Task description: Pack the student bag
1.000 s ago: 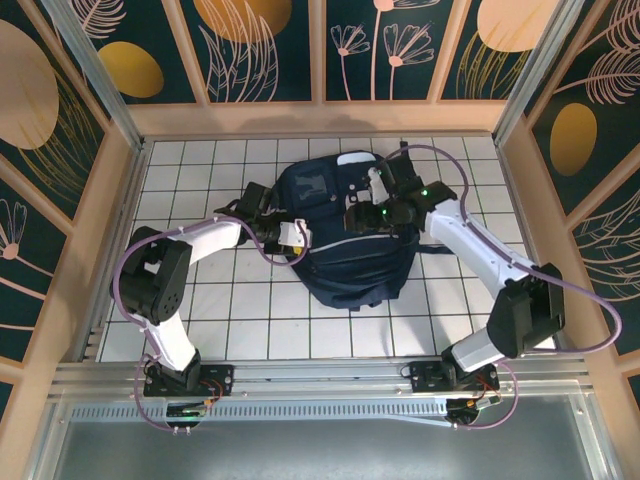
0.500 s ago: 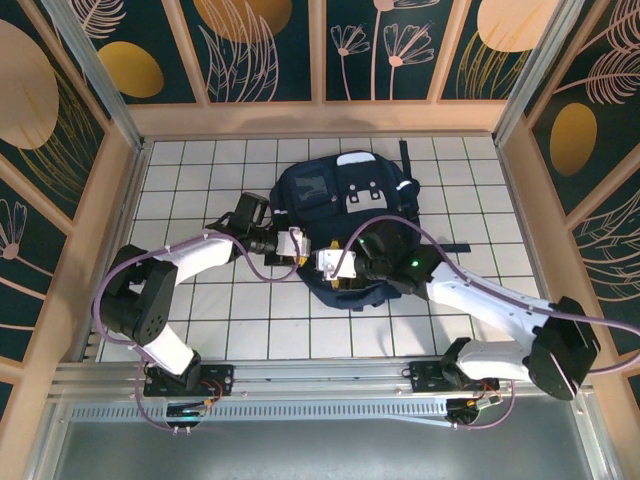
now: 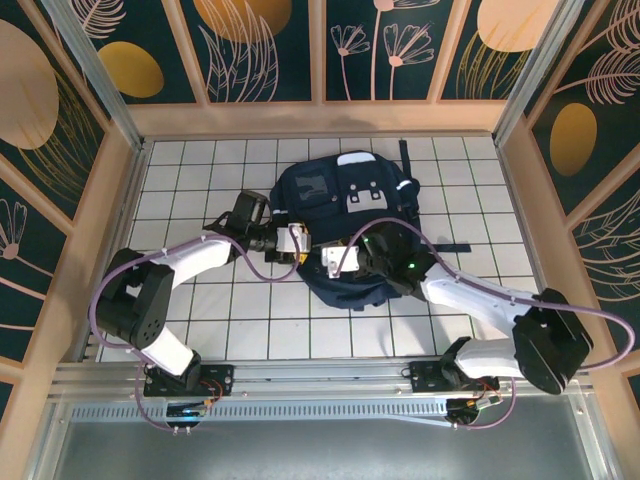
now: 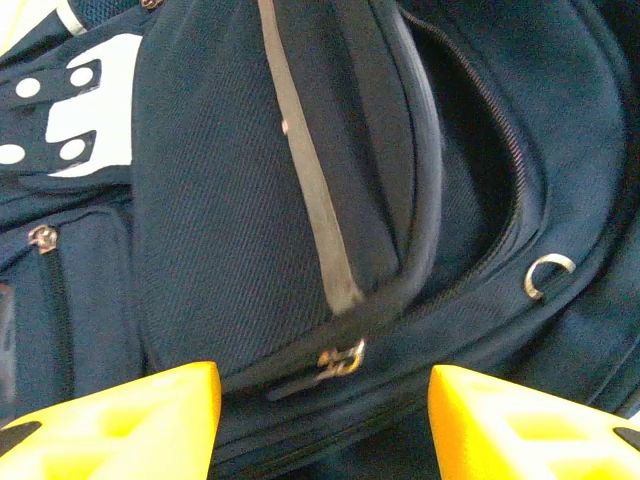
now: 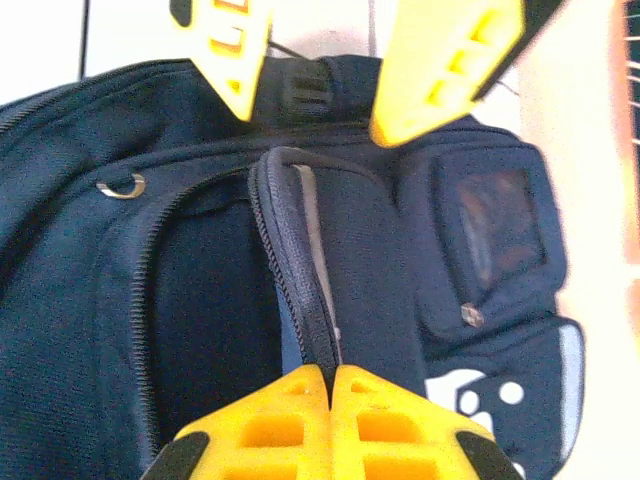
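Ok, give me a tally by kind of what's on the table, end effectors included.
student bag: 1
end effectors: 2, left end effector open, right end effector shut on the bag's zipper flap
Total: 3

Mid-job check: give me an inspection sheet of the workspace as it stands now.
Surface: white tiled tabletop.
Job's things: student bag lying at centre, a compartment unzipped.
Clutter: nothing seen.
Grippers: left gripper open beside the bag's flap; right gripper shut at the flap's zipper edge.
Cables: purple cables looping along both arms.
Surroundings: floral wall panels, metal rail at near edge.
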`<state>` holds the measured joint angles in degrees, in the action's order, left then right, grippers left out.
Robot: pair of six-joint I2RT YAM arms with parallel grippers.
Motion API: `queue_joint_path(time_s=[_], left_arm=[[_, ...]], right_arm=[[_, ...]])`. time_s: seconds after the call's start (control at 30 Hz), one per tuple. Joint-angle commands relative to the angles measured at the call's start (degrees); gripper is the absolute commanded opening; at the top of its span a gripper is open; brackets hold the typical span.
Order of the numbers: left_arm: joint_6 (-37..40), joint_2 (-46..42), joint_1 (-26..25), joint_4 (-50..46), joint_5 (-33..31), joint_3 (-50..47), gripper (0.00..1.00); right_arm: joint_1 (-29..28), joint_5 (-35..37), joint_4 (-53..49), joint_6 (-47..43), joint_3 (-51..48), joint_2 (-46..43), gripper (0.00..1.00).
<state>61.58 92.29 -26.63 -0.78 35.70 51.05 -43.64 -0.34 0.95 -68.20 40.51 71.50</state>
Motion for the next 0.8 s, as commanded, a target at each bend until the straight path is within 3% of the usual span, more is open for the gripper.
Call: queue_joint_path(time_s=[0.0,0.1,0.17,0.3,0.5,0.77], left_arm=[[4.49,2.14,0.08,-2.57,-3.09,5.73,0.57],[7.00,4.22,0.48,-3.96,-5.28,9.70,0.57],[9.02,5.19,0.64,-4.46,-5.67,11.82,0.57],[12.10,7.91,0.53,-2.65,-0.42,15.07,0.61],[19.58,15.83,-2.69,-10.67,1.92,24.94,0.55],[23.17,22.57,-6.74,-13.01,1.75,29.26,0.42]], right_arm=[[5.76,0.22,4.85,-3.33,-0.40,-4.49,0.00],[10.76,-3.45,3.93,-3.37,0.17,-7.19,0.00],[14.41,-9.93,2.68,-3.60,-0.05,-9.68,0.00],[18.97,-18.12,2.01,-3.66,-1.64,-13.51,0.00],[23.00,-22.51,-3.52,-4.65,-2.11,-16.51,0.00],[24.88,-22.89,-5.54,-1.48,-5.69,-20.76,0.00]])
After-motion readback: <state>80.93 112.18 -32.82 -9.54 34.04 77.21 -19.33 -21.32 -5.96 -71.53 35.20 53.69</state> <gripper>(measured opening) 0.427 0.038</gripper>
